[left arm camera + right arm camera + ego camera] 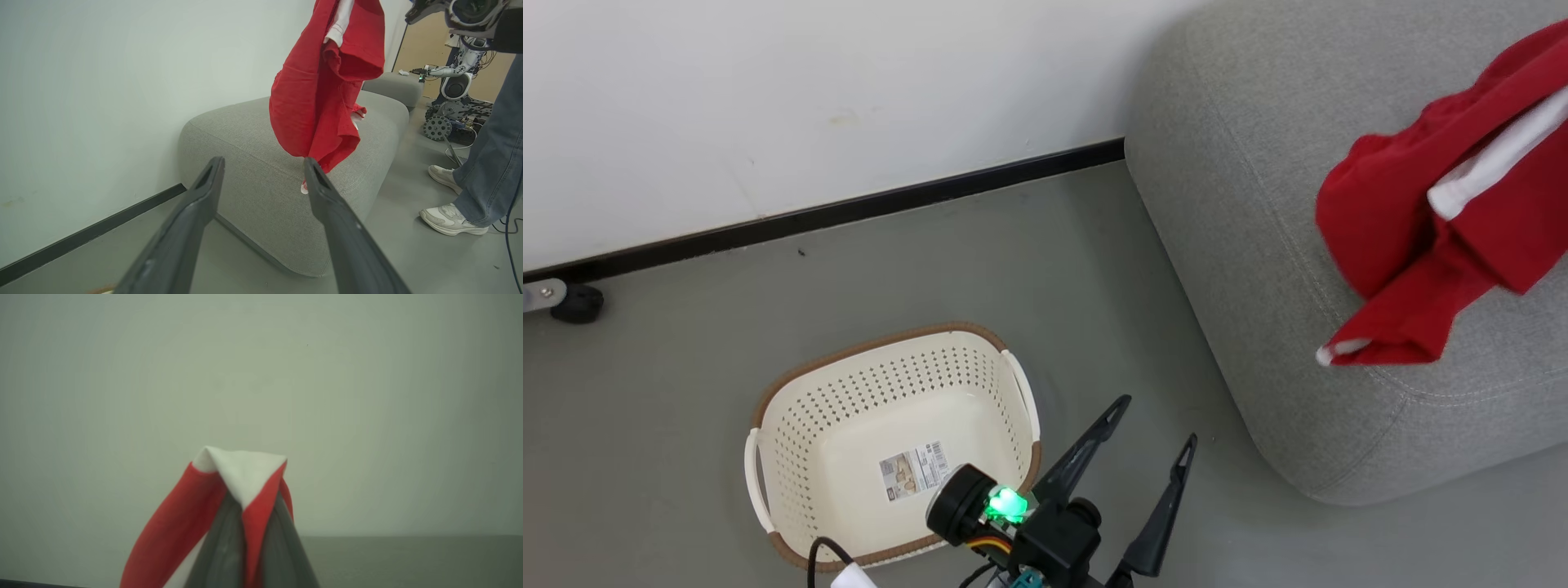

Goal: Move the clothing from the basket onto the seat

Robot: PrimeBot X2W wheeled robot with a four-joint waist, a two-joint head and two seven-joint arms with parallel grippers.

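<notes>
The cream basket (882,347) stands on the floor with nothing in it but a barcode sticker (915,471). My left gripper (1158,420) is open just right of the basket's rim, holding nothing; its fingers (263,163) point at the grey seat (245,134). Red clothing with white trim (1445,220) hangs over the seat (1241,204), and its lower end (314,106) reaches down to the cushion. My right gripper (247,510) is shut on a red and white fold of that clothing (241,473). A second bit of red cloth (358,111) lies on the seat behind it.
A person in jeans and white sneakers (486,163) stands right of the seat, beside another robot (453,90). A second grey cushion (394,87) lies beyond. The white wall with black baseboard (849,212) runs behind the basket. A caster wheel (576,304) sits far left.
</notes>
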